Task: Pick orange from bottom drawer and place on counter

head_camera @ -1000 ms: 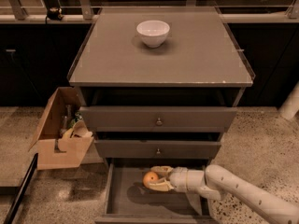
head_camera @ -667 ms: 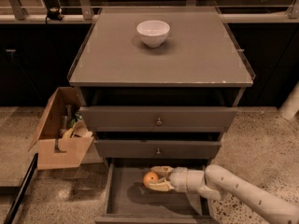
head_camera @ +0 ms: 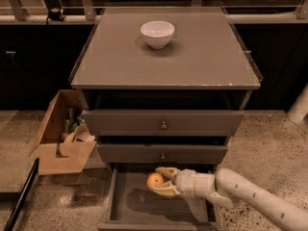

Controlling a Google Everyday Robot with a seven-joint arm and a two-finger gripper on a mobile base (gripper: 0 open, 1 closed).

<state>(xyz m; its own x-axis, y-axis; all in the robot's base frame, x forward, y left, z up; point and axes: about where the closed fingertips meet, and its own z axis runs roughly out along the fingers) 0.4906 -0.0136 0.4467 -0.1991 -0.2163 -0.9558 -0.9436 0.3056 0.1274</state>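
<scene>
little has changed over the last second: the end effector sits a bit higher inside the bottom drawer, toward the drawer's back and a bit left of its middle, and the orange is still between its two fingers, one over the top of the fruit and one under it, both looking pressed against it. so i read it as closed on the orange, grasp made but lift just begun (the dark shadow on the drawer floor below hints the fruit is off the floor). the arm reaches in from the drawer's right front corner. what that means for the task: pick half looks secured, place half untouched; the counter is well above the drawer, past the two shut drawers, with only a white bowl on it. next move likely calls for rising further straight up, since the end effector is already clear in front of the shut drawers.
</scene>
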